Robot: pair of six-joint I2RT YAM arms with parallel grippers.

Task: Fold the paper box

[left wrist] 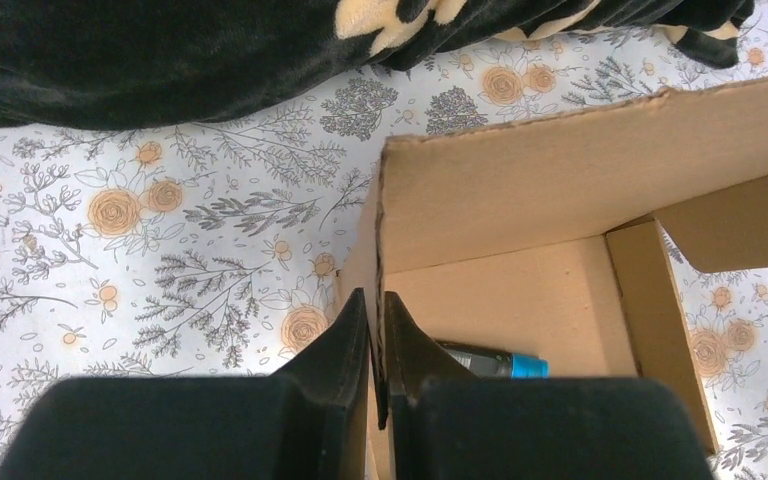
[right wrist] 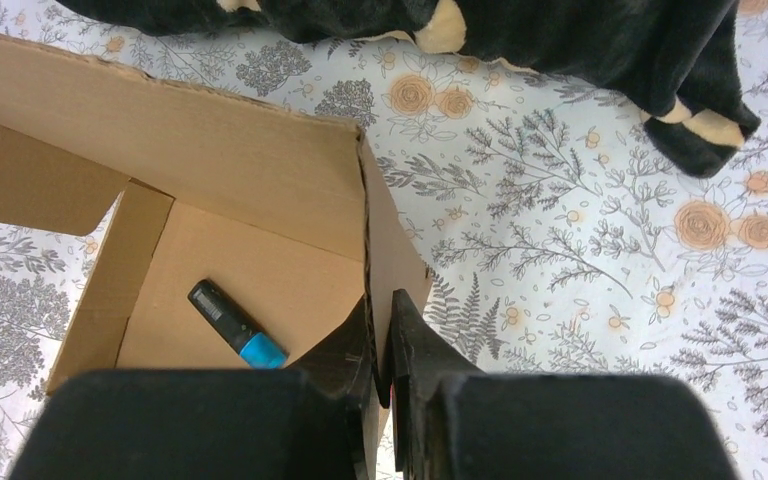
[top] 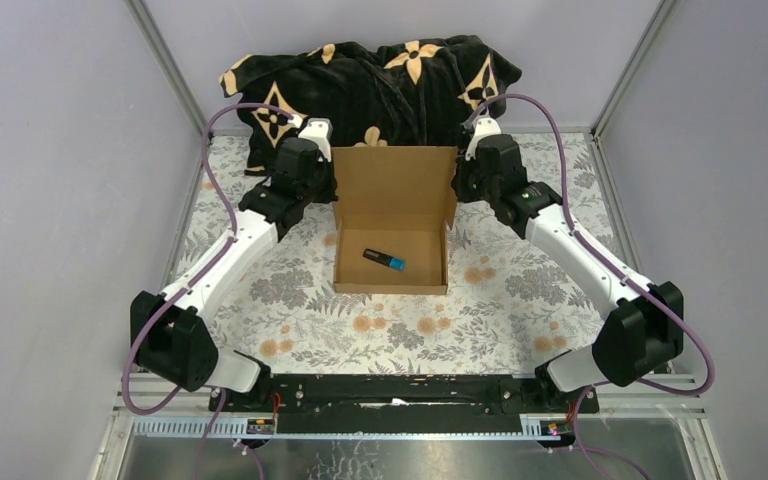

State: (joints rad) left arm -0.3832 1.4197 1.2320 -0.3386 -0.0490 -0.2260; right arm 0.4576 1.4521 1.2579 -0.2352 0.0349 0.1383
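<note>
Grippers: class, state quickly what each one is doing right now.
Left gripper: closed on the paper box, left wall.
Right gripper: closed on the paper box, right wall.

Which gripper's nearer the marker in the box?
Left: left gripper pinches the paper box at its left wall, marker just inside; right gripper pinches the right wall, marker farther off.

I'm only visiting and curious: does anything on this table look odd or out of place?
Two things. A small black tube with a blue end lies slantwise and loose on the floor of the open paper box. And a crumpled black blanket with tan flowers is heaped just behind the box.
</note>
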